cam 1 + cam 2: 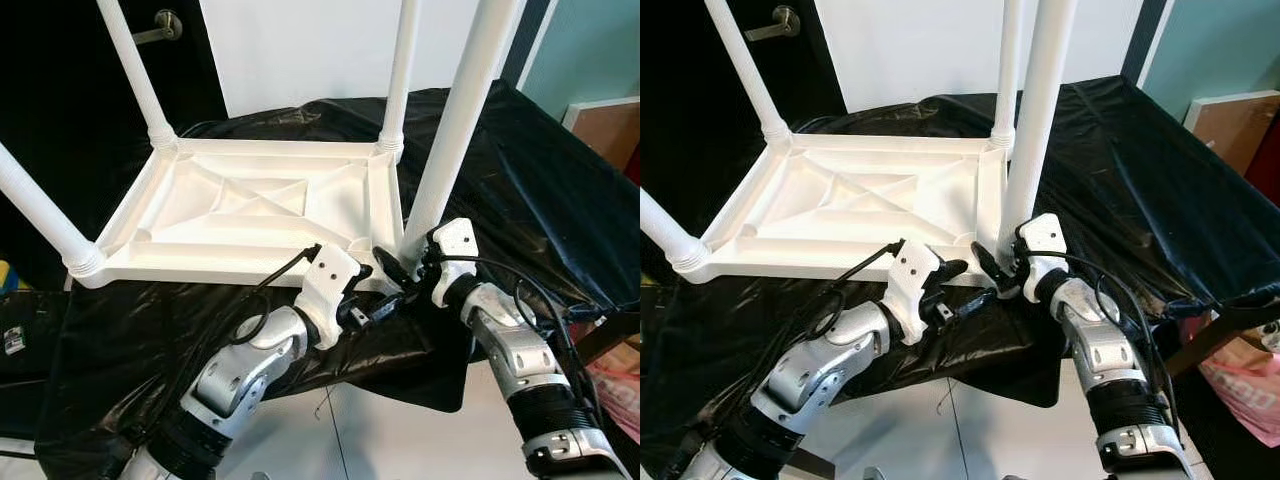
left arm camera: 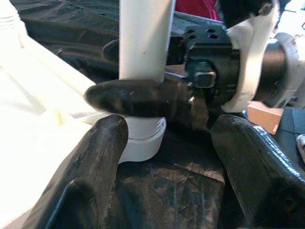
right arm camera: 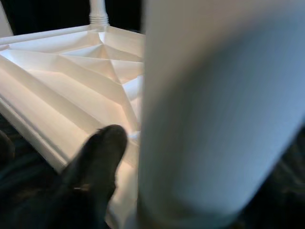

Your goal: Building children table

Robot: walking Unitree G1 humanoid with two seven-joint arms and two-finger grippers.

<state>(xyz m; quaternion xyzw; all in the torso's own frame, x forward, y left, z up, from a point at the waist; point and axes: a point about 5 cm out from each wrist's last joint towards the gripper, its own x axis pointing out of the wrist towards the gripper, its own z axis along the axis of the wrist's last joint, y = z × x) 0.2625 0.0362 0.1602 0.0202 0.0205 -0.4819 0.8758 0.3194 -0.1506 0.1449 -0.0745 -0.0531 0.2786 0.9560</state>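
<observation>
Covering worktop: black sheet (image 1: 520, 170)

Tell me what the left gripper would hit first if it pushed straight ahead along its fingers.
Most likely the right gripper: one of its fingers lies right across the left gripper, its jaws open around the near table leg. The leg's threaded base sits just behind, though depth is unclear.

You can't see the tops of the four white plastic table legs (image 1: 455, 120); the frame edge cuts them off. Nearest leg is a blur in the right wrist view. Right gripper (image 1: 392, 270) hides that leg's socket joint.
</observation>
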